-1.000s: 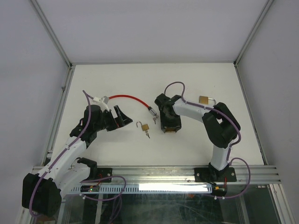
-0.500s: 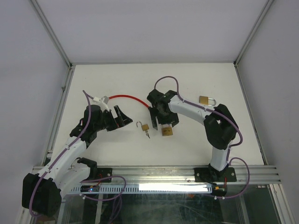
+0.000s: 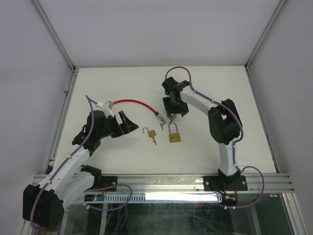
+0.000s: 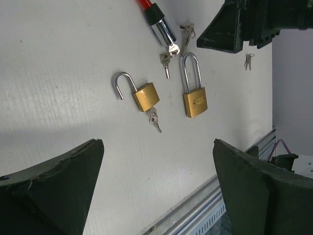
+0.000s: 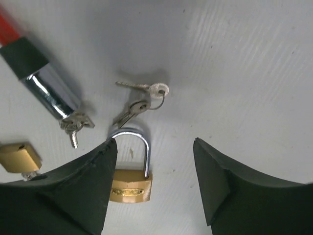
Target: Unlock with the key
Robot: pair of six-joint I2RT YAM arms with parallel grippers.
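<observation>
Just behind the long-shackled padlock (image 3: 175, 136), released still shut on the desk (image 3: 122, 88), the right end effector (image 5: 154, 143) has backed off, spread wide over the keys (image 5: 157, 90), likely its next grab.

Two brass padlocks are noted flat on the white counter (image 3: 122, 161). The small padlock (image 3: 151, 132) is seen with its shackle swung open and a key (image 3: 155, 141) at its base. The larger padlock (image 3: 175, 137), shackle closed, is placed just right of it. The right gripper (image 3: 175, 114) is held just beyond, not touching.
</observation>
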